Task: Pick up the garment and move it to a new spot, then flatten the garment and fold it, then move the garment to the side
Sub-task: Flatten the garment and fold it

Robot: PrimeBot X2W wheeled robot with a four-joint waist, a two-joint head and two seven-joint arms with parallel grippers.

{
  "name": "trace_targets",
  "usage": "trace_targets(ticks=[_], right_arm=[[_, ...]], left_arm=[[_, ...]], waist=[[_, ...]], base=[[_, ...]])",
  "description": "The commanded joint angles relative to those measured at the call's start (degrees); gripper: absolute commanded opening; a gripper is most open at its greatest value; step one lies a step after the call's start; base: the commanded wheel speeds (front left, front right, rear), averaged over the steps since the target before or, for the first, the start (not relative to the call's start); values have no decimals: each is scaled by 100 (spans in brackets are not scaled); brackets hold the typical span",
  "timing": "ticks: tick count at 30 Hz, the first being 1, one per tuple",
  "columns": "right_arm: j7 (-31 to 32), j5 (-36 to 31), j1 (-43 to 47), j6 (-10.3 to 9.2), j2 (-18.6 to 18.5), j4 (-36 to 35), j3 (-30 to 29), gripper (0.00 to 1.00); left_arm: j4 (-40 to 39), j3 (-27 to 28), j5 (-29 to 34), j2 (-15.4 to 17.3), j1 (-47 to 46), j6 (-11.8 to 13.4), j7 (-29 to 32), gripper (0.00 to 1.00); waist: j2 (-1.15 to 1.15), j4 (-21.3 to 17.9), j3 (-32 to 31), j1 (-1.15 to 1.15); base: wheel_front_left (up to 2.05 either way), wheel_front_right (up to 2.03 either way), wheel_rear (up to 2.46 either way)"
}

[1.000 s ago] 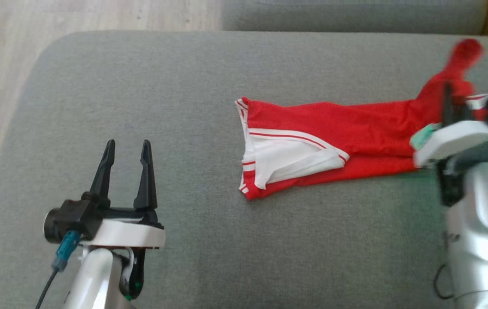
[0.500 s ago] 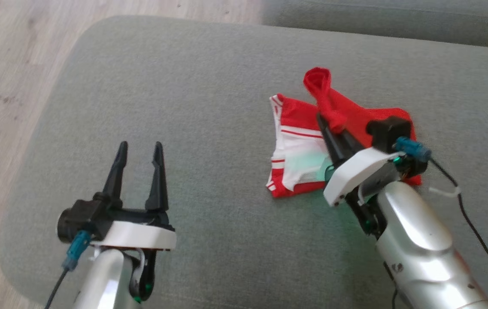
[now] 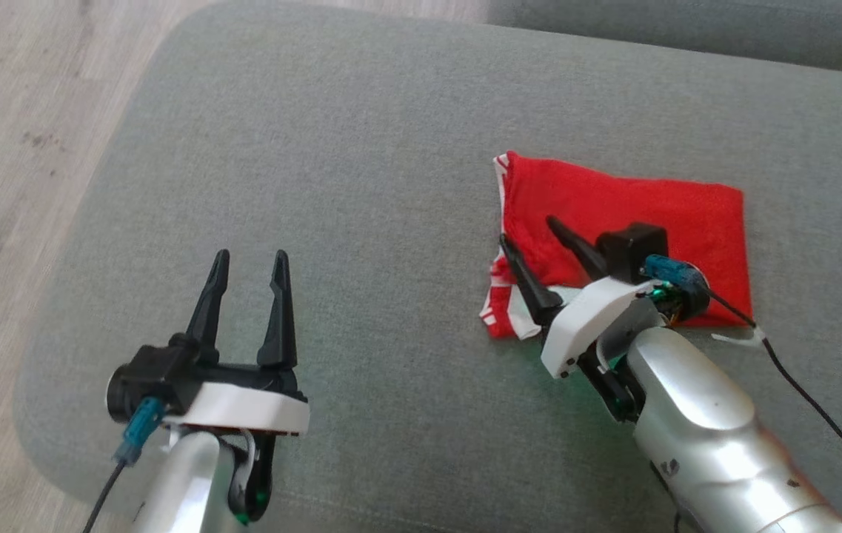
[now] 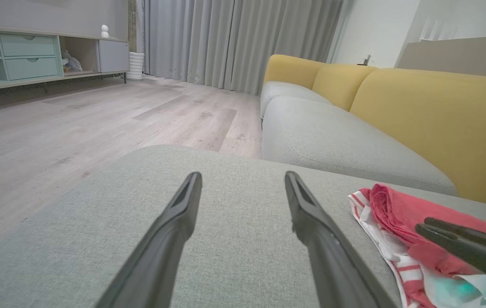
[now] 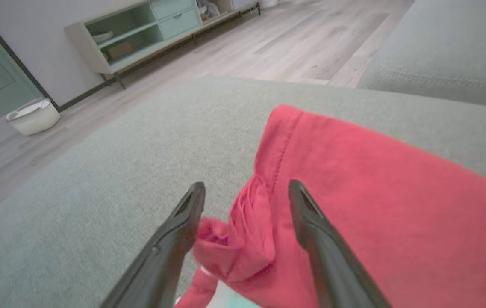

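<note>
Grey cushion point(image 3: 361, 148) — yellow sofa point(image 4: 431, 111), wood floor point(image 4: 97, 115) beyond

The garment point(image 3: 628, 215) is bright red, with a white panel and thin red-and-white stripes along its lower left edge. The cushion point(image 3: 354, 148) is a grey-green weave, and the floor point(image 3: 21, 111) at the upper left is pale wood-grain. The left gripper point(image 3: 252, 255) and right gripper point(image 3: 527, 229) have black fingers, white housings and blue connectors. The sofa back point(image 4: 431, 111) is mustard yellow and the curtains point(image 4: 234, 38) are grey.

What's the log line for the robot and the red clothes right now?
garment: folded over, on grey cushion | right gripper: open, fingers astride its bunched edge | left gripper: open, apart from garment
</note>
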Motion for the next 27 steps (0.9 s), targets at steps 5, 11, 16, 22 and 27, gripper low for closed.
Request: trace_targets(ticks=[5,11,16,22,27], right_arm=[[-443,129,-240,-4,91,-42,9,100],[-754,-467,-215,-4,92,-29,-870,100],[-781,-1203,365,-4,92,-771,-2027,100],[-783,-1593,1618,-4,92,-1944,-2772,100],[-783,-1570,2292,-4,92,-2337,-2843,100]], left_arm=[[-98,215,87,30,-234,6,-29,100],[-140,425,238,30,-105,13,-29,100],[-218,605,338,30,104,20,-29,100],[-289,721,406,30,446,36,-29,100],[-352,772,421,30,649,89,-29,100]], waist=[[0,-269,-250,-1],[0,-690,-543,-1],[0,-980,-731,-1],[0,-1175,-889,-1],[0,-1262,-876,-1]], base=[[0,0,0],[0,0,0],[0,0,0],[0,0,0],[0,0,0]])
